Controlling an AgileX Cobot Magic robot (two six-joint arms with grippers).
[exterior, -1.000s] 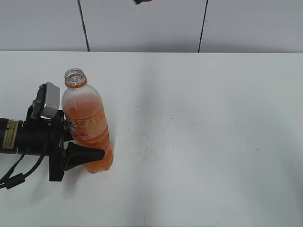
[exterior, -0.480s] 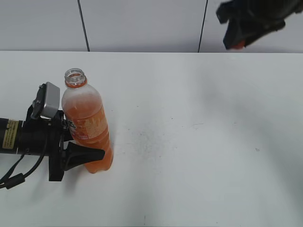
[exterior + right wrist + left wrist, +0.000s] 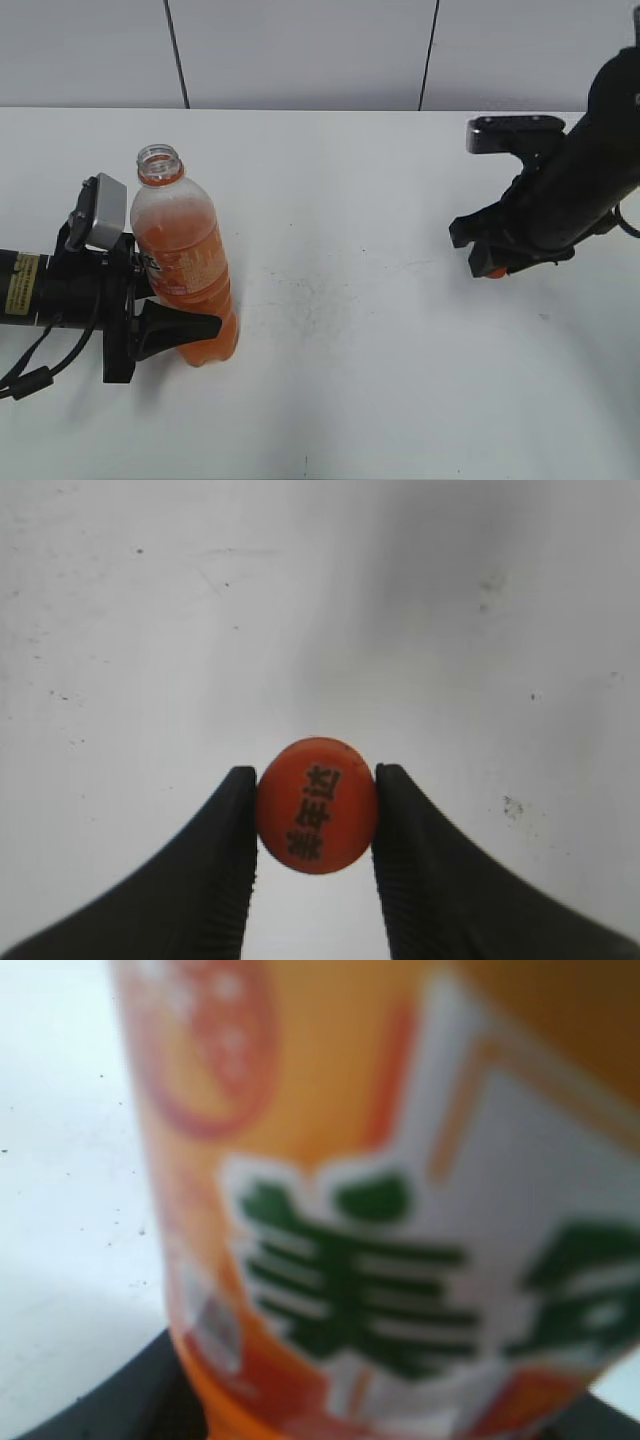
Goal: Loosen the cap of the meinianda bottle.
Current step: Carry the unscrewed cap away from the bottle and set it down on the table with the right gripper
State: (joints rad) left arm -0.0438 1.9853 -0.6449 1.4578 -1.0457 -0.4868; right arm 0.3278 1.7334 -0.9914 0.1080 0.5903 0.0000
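Right arm has dropped from the top edge of the exterior view down over the table's right side in the last second; bottle and left arm haven't shifted. Right gripper (image 3: 312,815) is pinching the cap (image 3: 317,805) across its rim, one finger each side, printed top facing the wrist camera. In the exterior view the cap (image 3: 496,271) shows only as a bit of orange under the right gripper (image 3: 490,262), low over the table (image 3: 400,380); can't tell whether it's touching the surface yet. The meinianda bottle (image 3: 184,262) stands upright on the left side, mouth open, threads bare, well apart from the cap. Left gripper (image 3: 165,320) has its jaws closed around the bottle's lower body, holding it steady; left wrist view is filled with the blurred label (image 3: 400,1260), with dark finger (image 3: 130,1390) edges just visible at the bottom. Progress call: loosening is done and then some, since the cap is fully off. What's left looks like setting the cap down and letting go, then releasing the bottle. Main risk: open bottle tipping when the left jaws release.
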